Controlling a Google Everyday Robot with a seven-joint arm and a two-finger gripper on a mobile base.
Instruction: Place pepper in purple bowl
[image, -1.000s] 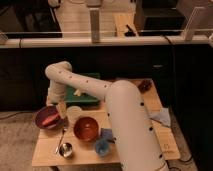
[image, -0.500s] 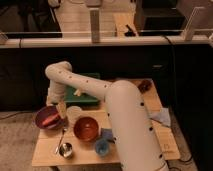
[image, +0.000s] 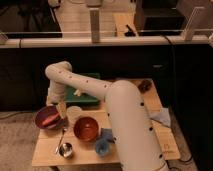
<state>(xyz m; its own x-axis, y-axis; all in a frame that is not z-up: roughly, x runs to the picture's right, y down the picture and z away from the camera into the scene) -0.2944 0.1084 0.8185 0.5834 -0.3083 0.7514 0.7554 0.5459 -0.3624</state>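
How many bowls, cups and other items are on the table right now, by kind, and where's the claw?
Bowls: 3, namely purple bowl, red-brown bowl, light-blue bowl
Metal cups: 1
Spoons: 1
Peppers: 1, lying in the purple bowl
Green trays: 1
Total: 7, not counting other things on the table
The claw hangs at the purple bowl's right rim.

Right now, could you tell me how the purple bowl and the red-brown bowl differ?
The purple bowl sits at the table's left edge; the red-brown bowl stands to its right, nearer the middle. The purple bowl holds the pepper; nothing shows in the red-brown bowl. The gripper hangs at the purple bowl's right rim, not over the red-brown one. Both are round, upright and similar in width.
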